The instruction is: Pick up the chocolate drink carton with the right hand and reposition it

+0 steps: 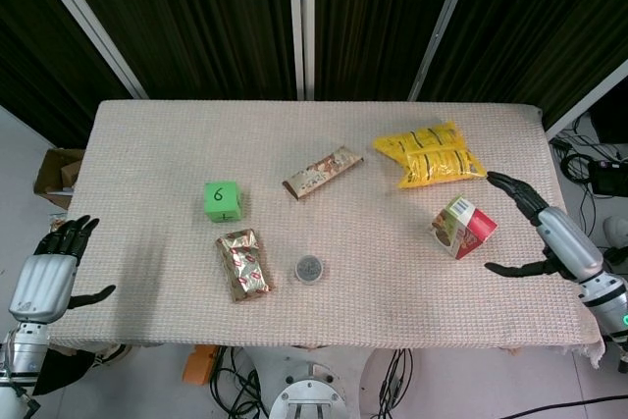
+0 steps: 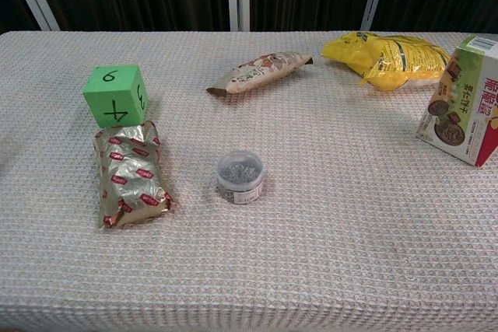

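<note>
The chocolate drink carton (image 1: 461, 226) (image 2: 465, 101) stands upright on the right part of the table, green, white and red with a brown picture. My right hand (image 1: 549, 231) hovers to the right of it near the table's right edge, fingers spread, thumb apart, holding nothing; a gap separates it from the carton. My left hand (image 1: 49, 267) hangs off the table's left front corner, empty with fingers apart. Neither hand shows in the chest view.
A yellow snack bag (image 1: 430, 154) lies behind the carton. A brown snack bar (image 1: 322, 172), a green cube (image 1: 223, 200), a gold foil packet (image 1: 243, 264) and a small round tin (image 1: 310, 268) sit mid-table and left. The table's front edge (image 1: 314, 343) is near.
</note>
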